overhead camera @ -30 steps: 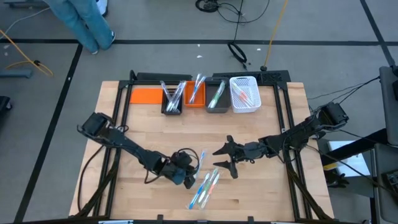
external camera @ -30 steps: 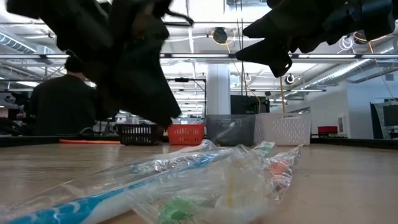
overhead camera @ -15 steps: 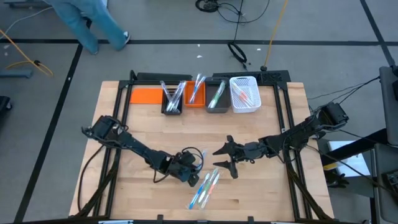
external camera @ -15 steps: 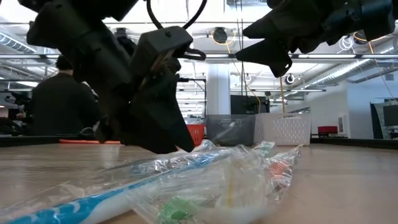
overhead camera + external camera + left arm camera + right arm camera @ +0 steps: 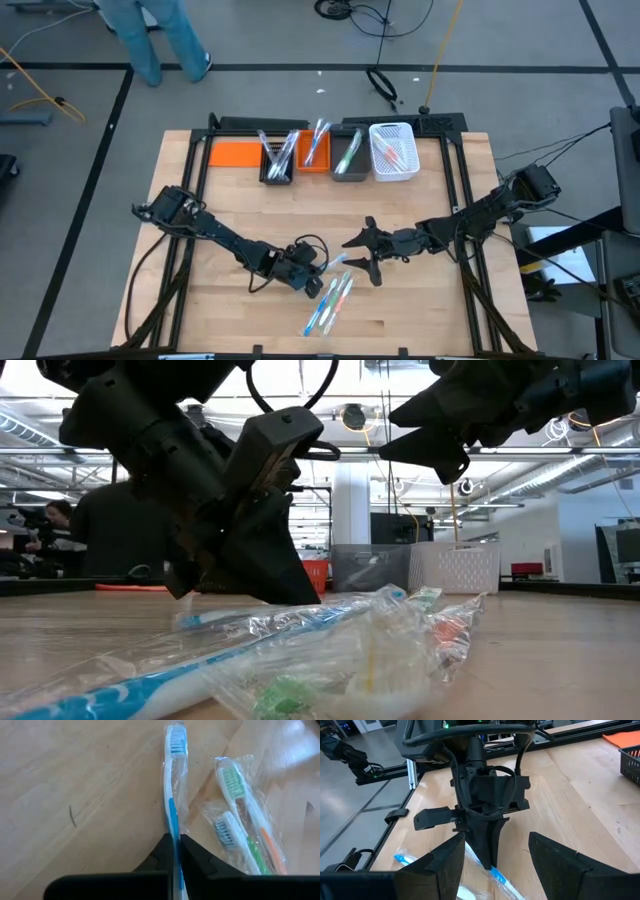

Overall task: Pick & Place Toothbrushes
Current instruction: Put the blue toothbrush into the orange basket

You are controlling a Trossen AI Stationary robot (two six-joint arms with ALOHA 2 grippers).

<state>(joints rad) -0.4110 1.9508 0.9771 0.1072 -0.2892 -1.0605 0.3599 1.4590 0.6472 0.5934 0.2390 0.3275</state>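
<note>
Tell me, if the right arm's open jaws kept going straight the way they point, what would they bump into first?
Probably the left gripper, which sits right ahead of the right gripper, shut on a blue wrapped toothbrush. How far apart they are is hard to judge.

The blue toothbrush (image 5: 172, 795) runs off the edge between the left claw (image 5: 175, 851) fingers; its handle end is hidden.
</note>
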